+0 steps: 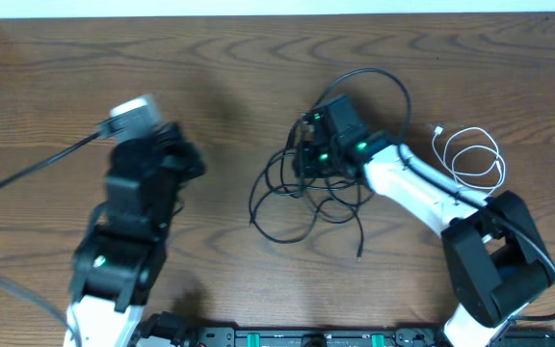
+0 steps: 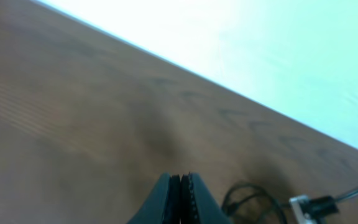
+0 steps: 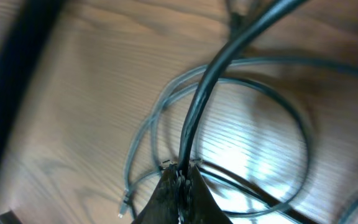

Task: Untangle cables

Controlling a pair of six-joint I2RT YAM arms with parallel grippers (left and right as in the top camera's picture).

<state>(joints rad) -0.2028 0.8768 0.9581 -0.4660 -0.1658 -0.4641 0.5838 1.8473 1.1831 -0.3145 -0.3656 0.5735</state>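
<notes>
Fig.: Your R gripper [image 3: 182, 173], jaws clamped on one black cable [image 3: 199, 102], sat over the tangle [image 1: 297, 198] centre-right, prob. to lift that strand free; white cable [image 1: 473, 159] lay apart, far right. L gripper [image 2: 180, 194] was closed, empty, moving on the left, out of the way.

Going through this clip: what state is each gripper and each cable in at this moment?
left gripper: shut, empty, away from the cables.
right gripper: shut on the black cable.
black cable: pinched, rising from the fingertips.
black tangle: loose, overlapping loops on the table.
white cable: loosely coiled, apart from the tangle.
</notes>
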